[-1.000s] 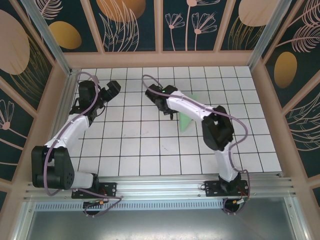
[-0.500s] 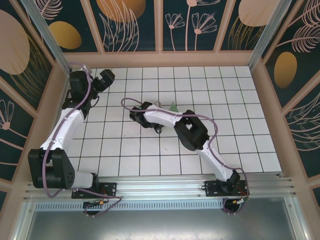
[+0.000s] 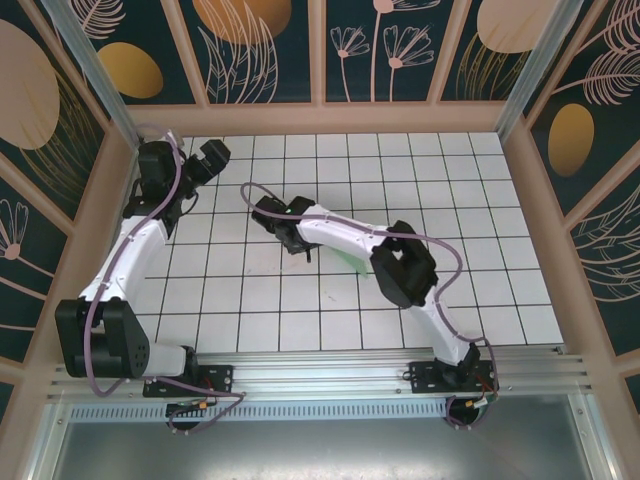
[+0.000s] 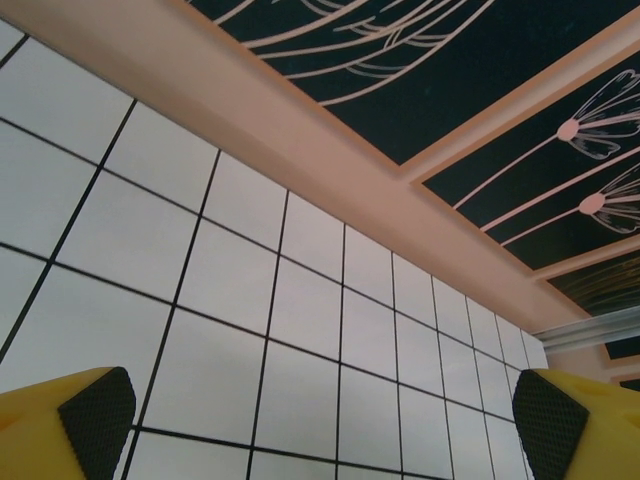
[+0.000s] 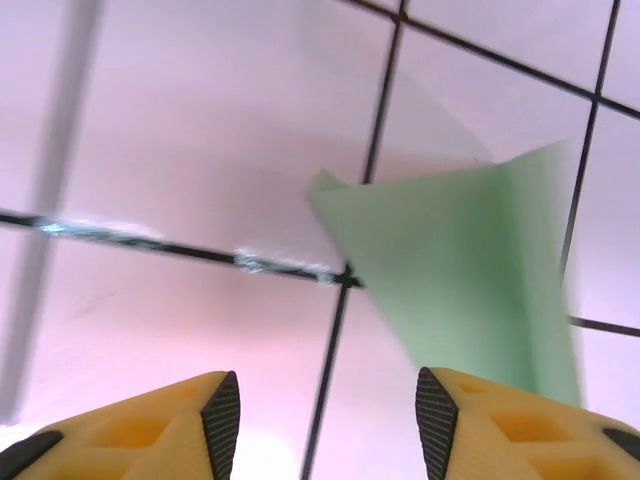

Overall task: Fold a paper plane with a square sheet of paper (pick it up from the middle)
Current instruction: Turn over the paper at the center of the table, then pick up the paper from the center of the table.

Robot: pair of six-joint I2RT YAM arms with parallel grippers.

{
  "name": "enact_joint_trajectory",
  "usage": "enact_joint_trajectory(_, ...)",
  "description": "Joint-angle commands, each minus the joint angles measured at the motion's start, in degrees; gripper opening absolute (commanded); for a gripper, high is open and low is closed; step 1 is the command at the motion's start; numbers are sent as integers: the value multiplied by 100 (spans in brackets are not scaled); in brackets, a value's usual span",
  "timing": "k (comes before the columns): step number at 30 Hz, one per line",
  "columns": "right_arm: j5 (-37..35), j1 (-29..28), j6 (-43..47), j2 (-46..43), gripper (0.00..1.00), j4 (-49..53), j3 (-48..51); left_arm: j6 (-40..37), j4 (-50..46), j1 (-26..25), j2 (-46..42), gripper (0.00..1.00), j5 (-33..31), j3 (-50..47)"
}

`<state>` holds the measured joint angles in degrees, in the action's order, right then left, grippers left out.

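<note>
The pale mint-green folded paper plane [image 5: 470, 260] is seen on the white-tiled counter [image 5: 180, 150], ahead of the right arm's jaws and offset toward the pad [image 5: 437, 415] at the right of the wrist view, not between them. Those jaws are parted and nothing is held. The plane's crease seems roughly in line with their reach, though blurred. The left arm's jaws, spread wide and empty, are well apart near the far-left corner, so the right arm is judged nearer.

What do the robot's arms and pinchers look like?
Both the left arm and right arm are white tubes with chunky black joints, each trailing a thin purple cable. The fingers are yellow, with black criss-cross pads.
</note>
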<state>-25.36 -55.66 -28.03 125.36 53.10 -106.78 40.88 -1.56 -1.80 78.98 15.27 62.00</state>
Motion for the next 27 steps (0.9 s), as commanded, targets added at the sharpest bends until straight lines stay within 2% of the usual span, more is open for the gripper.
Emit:
enact_joint_trajectory(1,797,77,229,-1227,56,-1101,577,-1,154,40,-154,99,284,-411)
enact_joint_trajectory(7,2003,1103,-43,-2553,58,-2351,2508,37,500,31,-259,98,767,-1260)
enact_joint_trajectory(13,3649,2298,402,-2959,56,-3214,4049,208,870,-100,-416,99,1192,-2086)
enact_joint_trajectory(20,4626,2847,1197,-2115,49,-3726,4060,410,1103,-578,-374,99,1200,-2631)
enact_joint_trajectory(27,5686,3174,1705,-1332,47,-4110,3780,543,1300,-733,-253,98,1399,-2822)
